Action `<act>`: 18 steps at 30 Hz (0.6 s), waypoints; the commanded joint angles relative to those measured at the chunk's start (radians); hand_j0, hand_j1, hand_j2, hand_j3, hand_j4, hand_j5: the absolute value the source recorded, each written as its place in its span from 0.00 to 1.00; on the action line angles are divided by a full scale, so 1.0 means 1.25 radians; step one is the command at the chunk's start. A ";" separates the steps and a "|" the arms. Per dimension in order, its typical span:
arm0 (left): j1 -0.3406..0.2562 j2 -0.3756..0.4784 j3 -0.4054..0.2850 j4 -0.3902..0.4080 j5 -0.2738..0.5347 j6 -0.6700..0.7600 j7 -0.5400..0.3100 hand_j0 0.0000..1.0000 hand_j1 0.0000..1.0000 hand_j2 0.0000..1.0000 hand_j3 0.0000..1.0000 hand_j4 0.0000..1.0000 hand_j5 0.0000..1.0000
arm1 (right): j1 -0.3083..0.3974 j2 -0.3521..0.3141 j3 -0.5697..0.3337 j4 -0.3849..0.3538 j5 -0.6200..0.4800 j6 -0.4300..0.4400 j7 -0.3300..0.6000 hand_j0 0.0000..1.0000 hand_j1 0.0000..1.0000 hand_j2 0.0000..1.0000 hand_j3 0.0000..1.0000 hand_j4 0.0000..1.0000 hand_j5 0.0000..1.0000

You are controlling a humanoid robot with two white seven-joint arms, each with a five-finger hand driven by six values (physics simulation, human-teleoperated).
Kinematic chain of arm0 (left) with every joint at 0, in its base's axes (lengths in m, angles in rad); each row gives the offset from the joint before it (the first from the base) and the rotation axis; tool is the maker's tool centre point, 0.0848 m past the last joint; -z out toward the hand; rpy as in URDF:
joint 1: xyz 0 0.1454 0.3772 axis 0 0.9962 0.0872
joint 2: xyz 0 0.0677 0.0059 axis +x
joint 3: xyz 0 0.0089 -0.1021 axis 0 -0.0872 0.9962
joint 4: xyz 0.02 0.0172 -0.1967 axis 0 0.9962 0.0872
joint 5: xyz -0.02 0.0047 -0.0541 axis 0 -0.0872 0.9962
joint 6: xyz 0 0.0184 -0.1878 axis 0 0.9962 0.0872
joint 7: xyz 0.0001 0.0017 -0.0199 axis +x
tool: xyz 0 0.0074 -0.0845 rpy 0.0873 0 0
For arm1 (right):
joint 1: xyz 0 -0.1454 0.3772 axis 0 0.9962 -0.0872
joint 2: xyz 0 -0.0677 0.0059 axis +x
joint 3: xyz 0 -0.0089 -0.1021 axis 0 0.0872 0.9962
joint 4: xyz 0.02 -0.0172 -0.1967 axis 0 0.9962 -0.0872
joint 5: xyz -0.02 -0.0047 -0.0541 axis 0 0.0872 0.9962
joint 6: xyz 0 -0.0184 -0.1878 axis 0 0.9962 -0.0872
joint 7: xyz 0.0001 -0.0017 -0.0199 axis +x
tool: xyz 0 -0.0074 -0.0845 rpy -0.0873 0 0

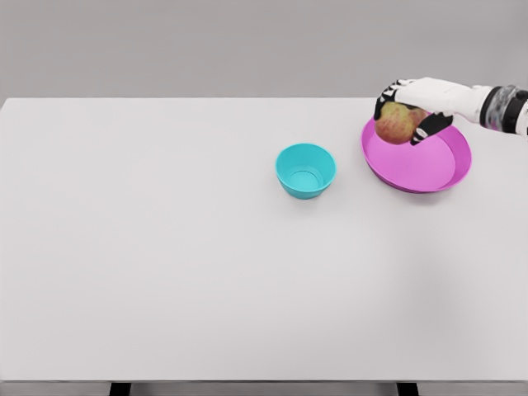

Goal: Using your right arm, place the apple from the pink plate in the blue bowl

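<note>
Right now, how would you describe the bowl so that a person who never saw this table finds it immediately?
Look at the white table, a little right of its middle. There stands the blue bowl, left of the pink plate, not touching it. It is the only deep, turquoise, empty container; the apple sits in the right hand over the plate's left rim.

We see a broad, flat white table [165, 280] filling most of the head view, its far edge running straight across against a grey backdrop and two dark legs just visible at its near edge. Directly on it stand two things: a small round turquoise-blue bowl [306, 170] right of the middle, and, near its right, a shallow round pink plate [429, 169], not touching it.
</note>
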 commanded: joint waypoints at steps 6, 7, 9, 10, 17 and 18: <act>0.000 0.000 0.000 0.000 0.001 0.001 0.000 1.00 1.00 1.00 1.00 1.00 1.00 | 0.027 0.008 -0.022 -0.175 -0.062 0.029 -0.001 0.42 0.42 0.42 0.42 0.42 0.42; 0.000 0.000 0.000 0.000 0.001 0.001 0.000 1.00 1.00 1.00 1.00 1.00 1.00 | 0.027 0.009 -0.019 -0.193 -0.062 0.043 -0.001 0.42 0.42 0.42 0.42 0.42 0.42; 0.000 0.000 0.000 0.000 0.001 0.001 0.000 1.00 1.00 1.00 1.00 1.00 1.00 | 0.036 0.015 -0.015 -0.206 -0.062 0.046 -0.001 0.42 0.42 0.42 0.42 0.42 0.42; 0.000 0.000 0.000 0.000 0.001 0.001 0.000 1.00 1.00 1.00 1.00 1.00 1.00 | 0.036 0.025 -0.015 -0.217 -0.062 0.054 -0.001 0.42 0.42 0.42 0.42 0.42 0.42; 0.000 0.000 0.000 0.000 0.001 0.000 0.000 1.00 1.00 1.00 1.00 1.00 1.00 | 0.038 0.070 0.025 -0.227 -0.058 0.087 -0.001 0.42 0.42 0.42 0.42 0.42 0.42; 0.000 0.000 0.000 0.000 0.001 0.000 0.000 1.00 1.00 1.00 1.00 1.00 1.00 | 0.039 0.075 0.032 -0.227 -0.058 0.087 -0.001 0.43 0.43 0.43 0.43 0.43 0.43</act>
